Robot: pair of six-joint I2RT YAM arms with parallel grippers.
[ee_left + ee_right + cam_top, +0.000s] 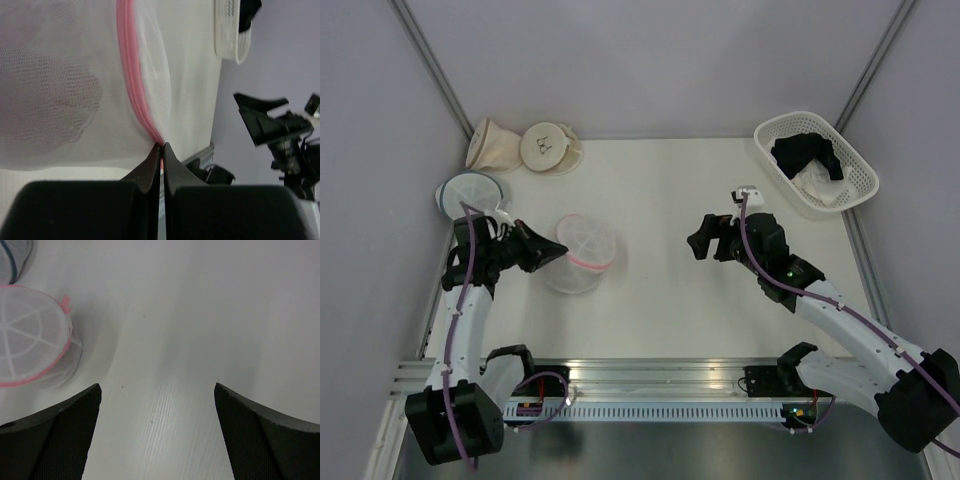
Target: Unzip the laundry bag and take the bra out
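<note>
The laundry bag [584, 252], a white mesh dome with a pink rim, lies left of the table's middle. My left gripper [558, 250] is shut on its pink zipper rim at the bag's left edge. In the left wrist view the fingertips [161, 146] pinch the pink zipper [131, 75]. A dim darker patch [50, 110] shows through the mesh; no red bra is visible. My right gripper [705, 240] is open and empty above bare table, well right of the bag. In the right wrist view [156, 387] the bag [30, 345] lies far left with a pink tab [65, 302].
A white basket [817, 160] at the back right holds a black garment [807, 152] and a white cloth [825, 188]. Beige pouches [525, 146] lie at the back left. A mesh pouch with a grey-blue rim [470, 192] lies just behind my left gripper.
</note>
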